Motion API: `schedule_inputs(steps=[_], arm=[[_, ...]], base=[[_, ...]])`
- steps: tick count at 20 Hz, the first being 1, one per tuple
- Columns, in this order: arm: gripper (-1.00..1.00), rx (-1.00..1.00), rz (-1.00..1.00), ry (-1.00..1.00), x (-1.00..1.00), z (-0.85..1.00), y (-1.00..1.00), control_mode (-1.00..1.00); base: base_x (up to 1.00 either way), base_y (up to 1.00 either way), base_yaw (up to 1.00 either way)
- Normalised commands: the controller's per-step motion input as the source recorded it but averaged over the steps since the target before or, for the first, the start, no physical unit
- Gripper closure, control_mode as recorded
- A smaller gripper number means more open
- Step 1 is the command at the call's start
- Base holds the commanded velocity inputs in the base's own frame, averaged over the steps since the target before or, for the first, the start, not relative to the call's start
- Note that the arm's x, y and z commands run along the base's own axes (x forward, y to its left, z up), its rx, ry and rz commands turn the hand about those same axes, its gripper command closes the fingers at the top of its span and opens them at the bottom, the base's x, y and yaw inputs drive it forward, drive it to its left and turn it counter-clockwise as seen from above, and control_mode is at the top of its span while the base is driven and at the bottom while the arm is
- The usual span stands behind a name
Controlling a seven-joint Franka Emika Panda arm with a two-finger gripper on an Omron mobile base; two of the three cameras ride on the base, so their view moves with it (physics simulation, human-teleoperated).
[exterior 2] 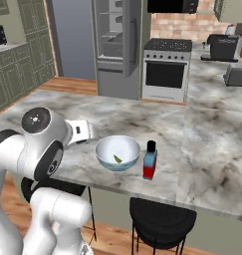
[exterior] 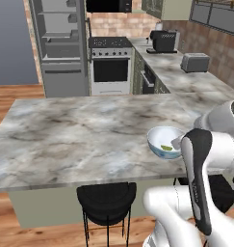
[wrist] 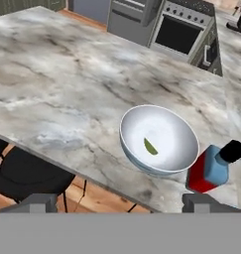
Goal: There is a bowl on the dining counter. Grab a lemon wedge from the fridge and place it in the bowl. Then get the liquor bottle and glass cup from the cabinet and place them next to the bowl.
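The white, blue-tinted bowl [exterior: 159, 135] [exterior 2: 105, 149] [wrist: 137, 141] stands near the front edge of the marble dining counter [exterior: 75, 135] [exterior 2: 212, 144] [wrist: 57, 84]. Inside the bowl lies the small yellow-green lemon wedge [exterior: 166, 147] [exterior 2: 117, 159] [wrist: 150, 147]. The liquor bottle [exterior 2: 150, 160] [wrist: 211, 171], red below, blue above and black-capped, stands upright just right of the bowl. My gripper [wrist: 121, 204] is open with nothing between its fingers, drawn back over the counter's front edge, short of the bowl. The grey fridge [exterior: 60, 43] [exterior 2: 115, 45] stands open at the back. The glass cup is out of view.
A black stool [exterior: 106, 202] [exterior 2: 162, 219] [wrist: 28, 173] is tucked under the counter's front edge. A white oven [exterior: 110, 67] [exterior 2: 166, 69] stands beside the fridge. A toaster [exterior: 194, 61] and a coffee machine [exterior: 162, 41] sit on the side worktop. Green cabinets [exterior 2: 18, 64] line the left wall.
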Motion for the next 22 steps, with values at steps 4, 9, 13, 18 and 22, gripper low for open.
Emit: schedule_inputs(steps=[4, 9, 13, 18, 22], arm=[[-1.00, 0.00, 0.00, -0.05, -0.15, 0.00, 0.00, 1.00], [-1.00, 0.00, 0.00, 0.00, 0.00, 0.00, 0.00, 1.00], [-1.00, 0.00, 0.00, 0.00, 0.00, 0.00, 0.00, 1.00], [-1.00, 0.00, 0.00, 0.00, 0.00, 0.00, 0.00, 1.00], [-1.00, 0.00, 0.00, 0.00, 0.00, 0.00, 0.00, 1.00]], base=[[-0.68, 0.09, 0.00], [-1.00, 0.63, 0.03], [-0.82, 0.98, 0.19], [-0.29, 0.99, 0.40], [-0.01, 0.95, 0.50]])
